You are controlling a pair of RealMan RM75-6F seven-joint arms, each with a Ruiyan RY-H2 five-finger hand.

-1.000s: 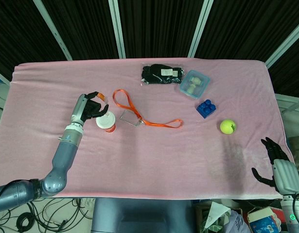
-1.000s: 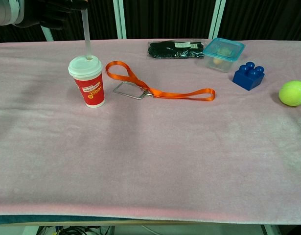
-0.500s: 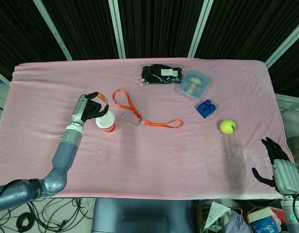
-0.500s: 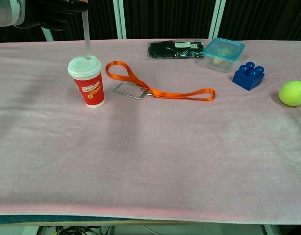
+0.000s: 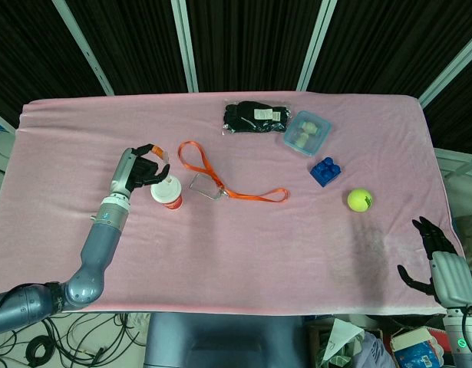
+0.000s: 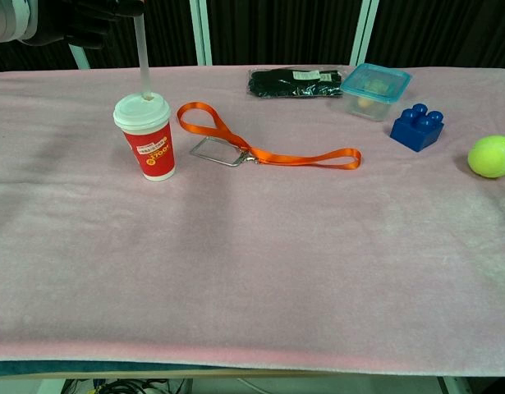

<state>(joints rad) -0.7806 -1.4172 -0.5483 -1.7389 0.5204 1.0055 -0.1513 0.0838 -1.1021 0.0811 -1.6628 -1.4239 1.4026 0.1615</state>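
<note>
Straw (image 6: 142, 49) pinched by left hand (image 5: 141, 170); red cup (image 6: 149, 141) label unreadable.

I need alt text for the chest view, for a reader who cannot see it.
The left hand holds a straw standing in a red paper cup on a pink table. An orange lanyard lies beside the cup.

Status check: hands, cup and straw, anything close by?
Left hand pinches clear straw standing in lidded red paper cup. Right hand open at table edge, holding nothing. Orange lanyard beside cup, not touching.
</note>
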